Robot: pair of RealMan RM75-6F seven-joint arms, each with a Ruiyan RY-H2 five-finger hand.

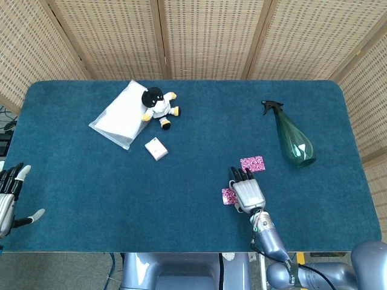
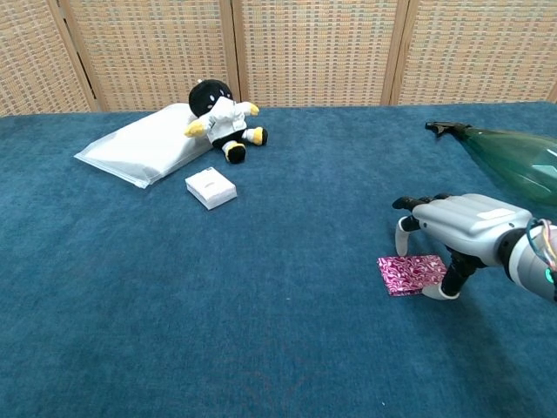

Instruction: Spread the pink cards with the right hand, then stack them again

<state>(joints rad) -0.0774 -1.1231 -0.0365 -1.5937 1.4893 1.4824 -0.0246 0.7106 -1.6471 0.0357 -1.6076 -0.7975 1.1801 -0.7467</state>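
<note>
Your right robot hand (image 1: 248, 194) rests palm-down on the near pink card (image 2: 411, 273), fingers arched and gripping nothing; that card lies under its thumb side, poking out toward the left. The second pink card (image 1: 252, 163) sits apart on the tabletop (image 1: 181, 205), just past the fingertips, so restacking means dragging forward. Your left robot hand (image 1: 11, 196) hangs spread and empty at the far left edge, well away.

The right hand (image 1: 248, 193) lies palm down over 1 pink card (image 1: 228, 196), another pink card (image 1: 252, 163) just beyond its fingertips; the left hand (image 1: 11, 194) (fingers spread) sits at the table (image 1: 91, 193) edge.
</note>
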